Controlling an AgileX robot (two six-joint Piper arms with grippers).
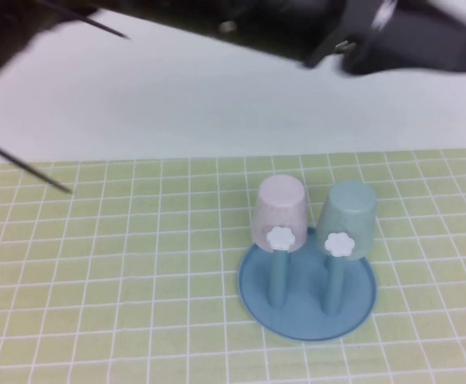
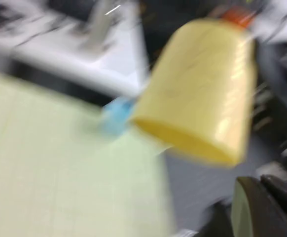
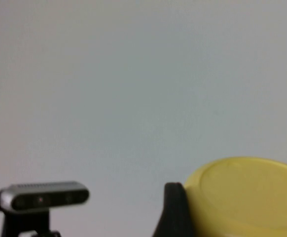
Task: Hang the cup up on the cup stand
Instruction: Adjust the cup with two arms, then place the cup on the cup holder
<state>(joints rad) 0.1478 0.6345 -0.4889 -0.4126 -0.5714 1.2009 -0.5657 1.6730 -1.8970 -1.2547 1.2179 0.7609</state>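
two pegs on the cup stand (image 1: 307, 308) free, pink cup (image 1: 279, 211) & teal cup (image 1: 349, 218) already on. yellow cup (image 3: 244, 197) held aloft, mouth down, right gripper (image 3: 175, 210) jaws pinching it above the surface (image 1: 97, 264); hang not yet done. left gripper out of view, jaws: cannot tell.

Light: even, bright and soft across the green mat (image 1: 121, 264).
Shadows: faint, just under the cup stand (image 1: 307, 308).
Blur: left wrist view heavily smeared, the cup (image 2: 202, 89) streaked.
Focus: right wrist view soft; high view's top edge fuzzy.
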